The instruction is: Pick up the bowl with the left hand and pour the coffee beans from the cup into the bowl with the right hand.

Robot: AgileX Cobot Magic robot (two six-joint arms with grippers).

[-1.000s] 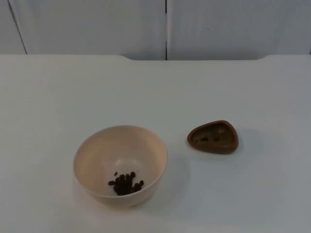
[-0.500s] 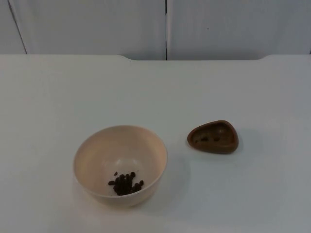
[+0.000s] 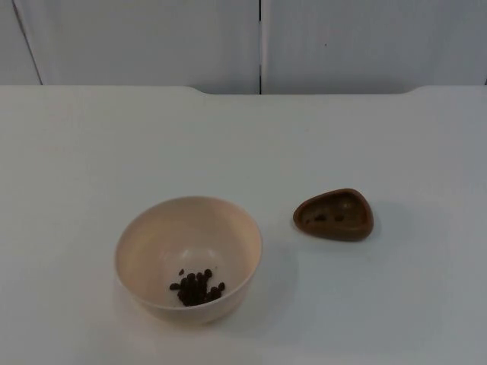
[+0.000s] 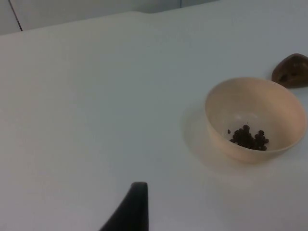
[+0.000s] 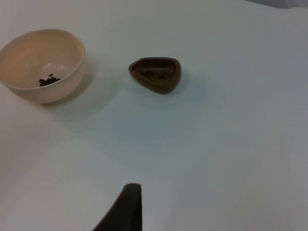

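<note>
A cream bowl [image 3: 188,243] stands on the white table at front left, with a small heap of coffee beans [image 3: 198,287] in its bottom. To its right sits a low brown cup [image 3: 335,214] with a few beans left inside. The left wrist view has the bowl [image 4: 255,115] and the cup [image 4: 291,70] well ahead of my left gripper [image 4: 136,207], which waits over bare table. My right gripper [image 5: 127,207] also hangs back, with the cup [image 5: 155,73] and the bowl [image 5: 43,62] at a distance. Neither gripper touches anything.
The white table [image 3: 243,137] runs back to the grey partition wall [image 3: 152,38]. Bare table surface lies all around the bowl and the cup.
</note>
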